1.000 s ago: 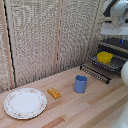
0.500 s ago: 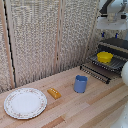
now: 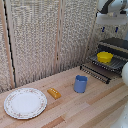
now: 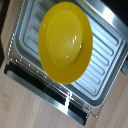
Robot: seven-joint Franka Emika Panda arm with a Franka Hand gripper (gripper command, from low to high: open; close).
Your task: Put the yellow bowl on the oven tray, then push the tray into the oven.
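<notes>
The yellow dish (image 3: 104, 57) sits on the baking sheet (image 3: 114, 64), which rests at the open front of the oven (image 3: 119, 45) at the exterior view's right. My grabber (image 3: 111, 27) hangs well above the dish, its two dark-tipped fingers apart and holding nothing. In the wrist view the yellow dish (image 4: 66, 41) fills the middle, lying on the ridged metal baking sheet (image 4: 107, 47). The oven's lowered door (image 4: 47, 89) lies along the sheet's front edge. My fingers do not show in the wrist view.
On the wooden table stand a blue cup (image 3: 80, 83), a small orange-yellow block (image 3: 54, 93) and a large white patterned plate (image 3: 25, 102). A woven screen (image 3: 45, 35) forms the back wall. A white rounded object (image 3: 124, 74) sits at the exterior view's right edge.
</notes>
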